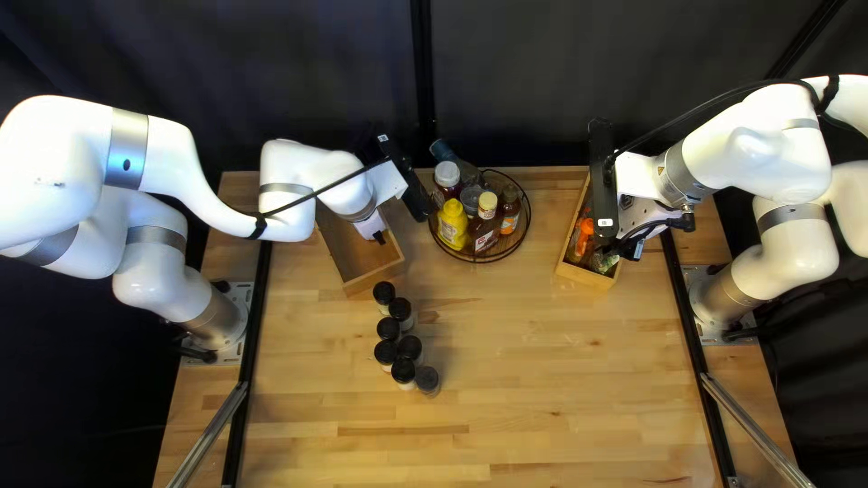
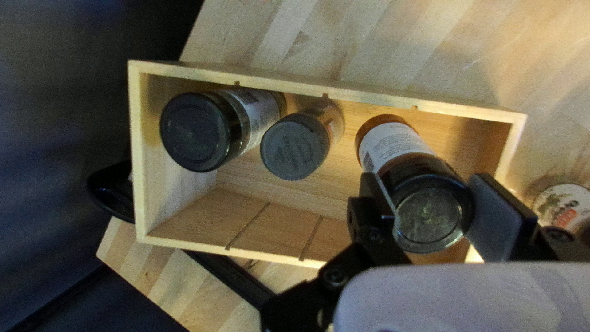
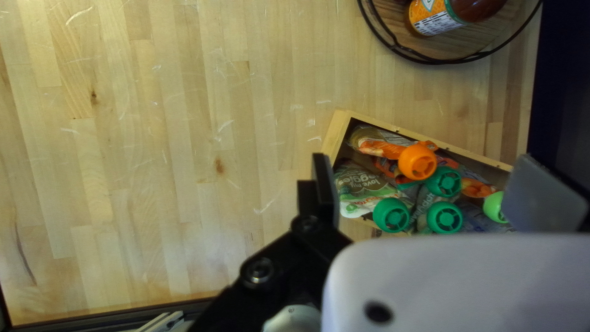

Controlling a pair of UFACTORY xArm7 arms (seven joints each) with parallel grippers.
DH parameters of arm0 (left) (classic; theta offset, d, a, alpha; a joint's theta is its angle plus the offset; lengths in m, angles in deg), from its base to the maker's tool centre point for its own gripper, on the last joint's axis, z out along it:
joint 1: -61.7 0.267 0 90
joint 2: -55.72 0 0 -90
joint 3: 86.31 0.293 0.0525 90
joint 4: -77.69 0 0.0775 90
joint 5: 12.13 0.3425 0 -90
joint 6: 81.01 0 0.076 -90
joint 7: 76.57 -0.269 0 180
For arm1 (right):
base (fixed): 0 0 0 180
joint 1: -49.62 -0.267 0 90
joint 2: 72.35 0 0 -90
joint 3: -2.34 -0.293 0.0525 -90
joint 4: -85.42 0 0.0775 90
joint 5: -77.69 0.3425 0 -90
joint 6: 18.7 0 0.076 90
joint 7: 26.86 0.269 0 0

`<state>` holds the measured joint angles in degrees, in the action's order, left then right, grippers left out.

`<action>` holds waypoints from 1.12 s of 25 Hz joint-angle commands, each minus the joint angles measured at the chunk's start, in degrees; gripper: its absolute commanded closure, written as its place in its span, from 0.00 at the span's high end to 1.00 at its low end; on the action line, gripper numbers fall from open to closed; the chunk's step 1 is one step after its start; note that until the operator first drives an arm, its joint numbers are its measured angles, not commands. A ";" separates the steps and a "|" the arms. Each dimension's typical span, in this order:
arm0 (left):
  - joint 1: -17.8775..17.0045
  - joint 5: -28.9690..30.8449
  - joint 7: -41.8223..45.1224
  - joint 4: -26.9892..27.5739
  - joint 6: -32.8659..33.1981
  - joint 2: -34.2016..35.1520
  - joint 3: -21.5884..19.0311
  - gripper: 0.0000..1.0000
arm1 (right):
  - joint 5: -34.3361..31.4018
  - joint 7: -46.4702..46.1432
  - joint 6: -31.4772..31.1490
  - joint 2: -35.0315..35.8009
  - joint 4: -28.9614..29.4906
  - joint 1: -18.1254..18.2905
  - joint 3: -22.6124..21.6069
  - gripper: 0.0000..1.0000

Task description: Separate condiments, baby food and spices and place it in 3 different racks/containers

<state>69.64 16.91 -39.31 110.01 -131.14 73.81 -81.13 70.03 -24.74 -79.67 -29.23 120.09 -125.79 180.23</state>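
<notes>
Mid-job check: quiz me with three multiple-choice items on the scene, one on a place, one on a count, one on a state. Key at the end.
1. Where is the orange-capped pouch?
A) In the round wire rack
B) In the wooden box near my right arm
C) Loose on the tabletop

2. How many dark-lidded jars stand directly on the table in the top left view?
A) Seven
B) Three
C) Twelve

3. How are my right jaws?
A) Shut on a pouch
B) Shut on a bottle
C) Open, gripping nothing

Key:
1 B: the right wrist view shows it inside the box walls, among green-capped pouches.
2 A: seven lids show in the cluster.
3 C: they stand wide apart, neither side gripping anything.
</notes>
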 commanded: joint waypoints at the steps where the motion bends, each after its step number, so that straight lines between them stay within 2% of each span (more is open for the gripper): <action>1: 0.65 2.08 1.71 -0.43 0.07 -0.48 -0.49 0.00 | 0.00 0.00 0.00 0.00 0.00 0.00 0.00 1.00; 10: 2.42 5.98 4.61 -0.32 -0.14 -2.32 -0.51 0.00 | 0.00 0.00 0.00 0.00 0.00 0.00 0.00 1.00; 18: 1.73 4.20 2.95 -0.04 0.06 -1.99 -0.31 0.00 | 0.00 0.00 0.00 0.00 0.00 0.00 0.00 1.00; 19: 1.69 3.60 1.99 -0.18 0.32 -1.70 0.10 0.07 | 0.00 0.00 0.00 0.00 0.00 0.00 0.00 1.00; 21: 1.70 3.02 0.99 -0.40 0.75 -1.46 0.60 0.12 | 0.00 0.00 0.00 0.00 0.00 0.00 0.00 1.00; 22: 1.77 2.73 0.53 -0.49 1.09 -1.57 0.91 0.21 | 0.00 0.00 0.00 0.00 0.00 0.00 0.00 1.00; 23: 1.78 2.57 0.32 -0.49 1.27 -1.73 1.06 0.37 | 0.00 0.00 0.00 0.00 0.00 0.00 0.00 1.00; 24: 1.80 2.37 0.12 -0.37 1.53 -2.17 1.23 0.59 | 0.00 0.00 0.00 0.00 0.00 0.00 0.00 1.00; 27: 1.84 1.89 -0.14 0.29 2.23 -3.98 1.60 0.88 | 0.00 0.00 0.00 0.00 0.00 0.00 0.00 1.00; 28: 1.86 1.87 -0.06 0.46 2.38 -4.42 1.64 0.91 | 0.00 0.00 0.00 0.00 0.00 0.00 0.00 1.00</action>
<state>71.46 19.03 -39.32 110.05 -129.22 70.44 -79.69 70.03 -24.74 -79.67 -29.23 120.09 -125.79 180.23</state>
